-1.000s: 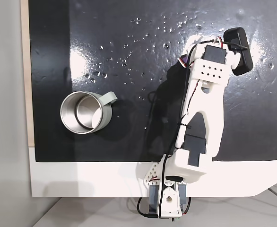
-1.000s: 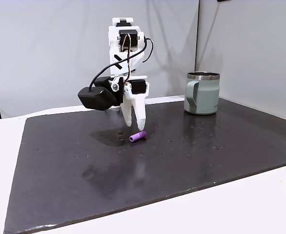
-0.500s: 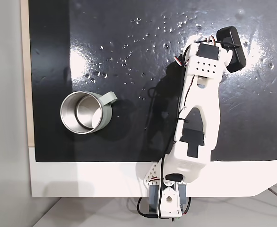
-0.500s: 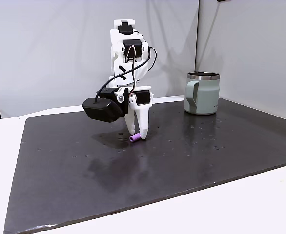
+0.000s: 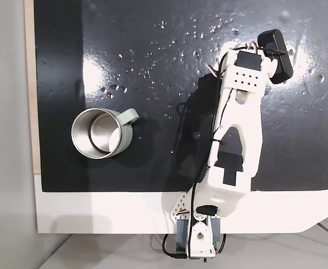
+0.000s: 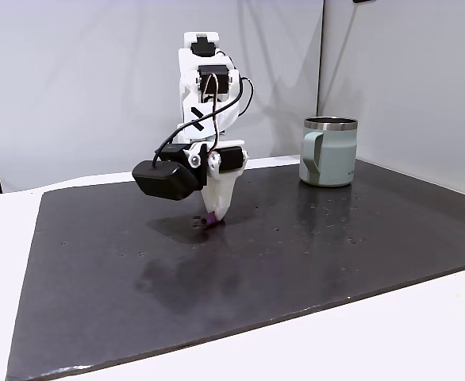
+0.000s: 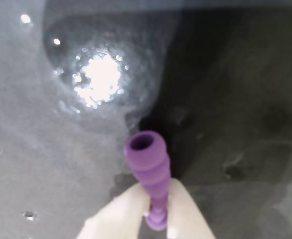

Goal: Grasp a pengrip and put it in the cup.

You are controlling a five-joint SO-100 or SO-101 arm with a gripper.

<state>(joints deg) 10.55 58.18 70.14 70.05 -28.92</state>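
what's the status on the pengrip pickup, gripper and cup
Gripper down at the mat, shut on the pengrip. Pengrip low at the mat, not lifted clear. Cup upright, apart from the arm, nothing between.

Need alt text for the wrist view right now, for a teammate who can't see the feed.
Two pale fingertips of the gripper pinch the lower end of a purple ribbed pengrip, its hollow end pointing up the frame. Behind lies a dark glossy mat with a bright glare spot.
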